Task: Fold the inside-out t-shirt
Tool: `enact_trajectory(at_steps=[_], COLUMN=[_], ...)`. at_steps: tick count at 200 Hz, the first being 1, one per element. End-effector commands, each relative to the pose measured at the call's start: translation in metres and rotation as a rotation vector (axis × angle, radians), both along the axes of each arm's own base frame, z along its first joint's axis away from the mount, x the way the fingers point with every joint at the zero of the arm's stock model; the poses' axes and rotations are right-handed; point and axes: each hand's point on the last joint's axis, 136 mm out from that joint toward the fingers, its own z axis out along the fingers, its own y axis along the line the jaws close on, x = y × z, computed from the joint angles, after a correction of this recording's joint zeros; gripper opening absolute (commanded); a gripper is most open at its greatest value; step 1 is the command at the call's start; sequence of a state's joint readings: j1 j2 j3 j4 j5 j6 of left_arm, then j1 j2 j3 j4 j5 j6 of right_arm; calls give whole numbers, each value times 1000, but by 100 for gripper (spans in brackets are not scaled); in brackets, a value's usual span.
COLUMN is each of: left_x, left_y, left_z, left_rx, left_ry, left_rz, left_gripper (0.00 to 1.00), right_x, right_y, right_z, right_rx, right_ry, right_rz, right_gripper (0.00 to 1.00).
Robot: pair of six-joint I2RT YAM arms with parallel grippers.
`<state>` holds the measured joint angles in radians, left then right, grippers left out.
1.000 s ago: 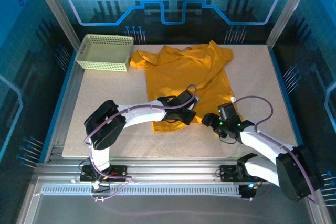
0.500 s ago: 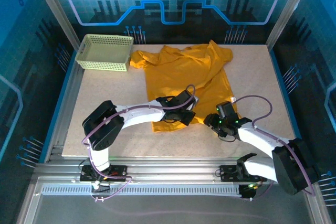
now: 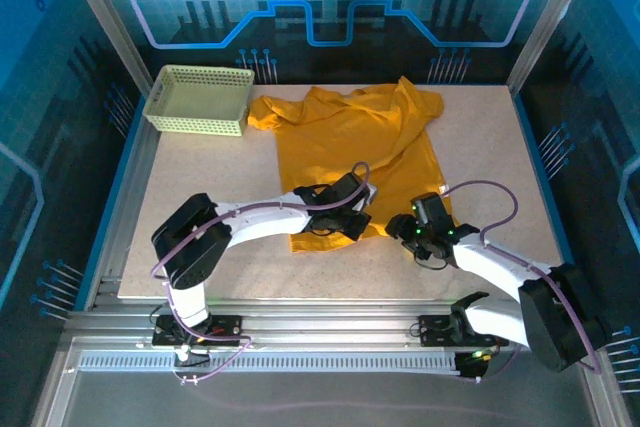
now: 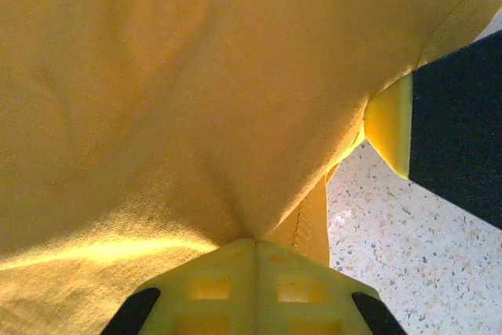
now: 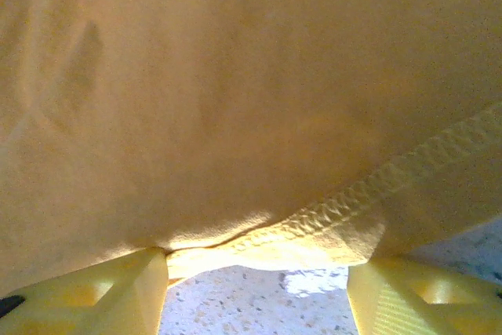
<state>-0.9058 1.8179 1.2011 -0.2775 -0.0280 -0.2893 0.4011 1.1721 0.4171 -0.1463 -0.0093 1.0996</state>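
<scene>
T-shirt: mustard-yellow t-shirt lies spread out in the middle of the bench. Its bunched sleeves and collar are at the far side and its hem faces the arms.
T-shirt surface: it looks plain from above, with loose folds near the far edge.
Hem: in the top view it is a straight near edge under both grippers. The right wrist view shows its stitched band, slightly raised off the speckled bench.
Left gripper: the left gripper sits on the near hem, left of the shirt's near right corner. In the left wrist view its yellow fingers are pressed together, with a tuck of cloth pinched where they meet, so it is clenched on the t-shirt.
Right gripper: the right gripper is at the near right corner of the hem, just beside the left one. In the right wrist view its fingers stand apart with the hem across the gap above them, so it is released and not pinching.
Left wrist extra: a dark block with a yellow tip sits against the cloth edge. It belongs to the right gripper.
Basket: a pale mesh basket is at the far left corner of the bench, just beside the shirt's left sleeve.
</scene>
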Motion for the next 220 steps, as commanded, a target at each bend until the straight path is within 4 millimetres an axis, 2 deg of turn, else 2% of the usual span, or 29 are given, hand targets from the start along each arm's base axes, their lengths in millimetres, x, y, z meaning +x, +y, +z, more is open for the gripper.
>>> enact_trajectory(at_steps=[1, 78, 117, 144, 160, 189, 220], left_x=[-1, -2, -1, -3, -4, -6, -9], left_y=[-3, -2, -3, -4, -4, -2, -3], left_z=[16, 19, 20, 19, 19, 17, 16], left_rx=[-54, -65, -74, -81, -84, -84, -93], left_ry=[-10, -16, -19, -16, -12, -10, -3], left_rz=[-13, -10, -7, -12, -16, -21, -30], left_gripper=[0, 0, 0, 0, 0, 0, 0], right_x=[39, 39, 26, 28, 31, 38, 41], right_y=[31, 25, 22, 23, 25, 30, 31], right_z=[43, 47, 35, 31, 28, 26, 25], right_rx=[115, 91, 107, 107, 104, 104, 91], right_ry=[-213, -217, -149, -130, -118, -105, -97], right_rz=[43, 28, -5, -11, -9, 0, 4], right_gripper=[63, 65, 69, 70, 66, 51, 31])
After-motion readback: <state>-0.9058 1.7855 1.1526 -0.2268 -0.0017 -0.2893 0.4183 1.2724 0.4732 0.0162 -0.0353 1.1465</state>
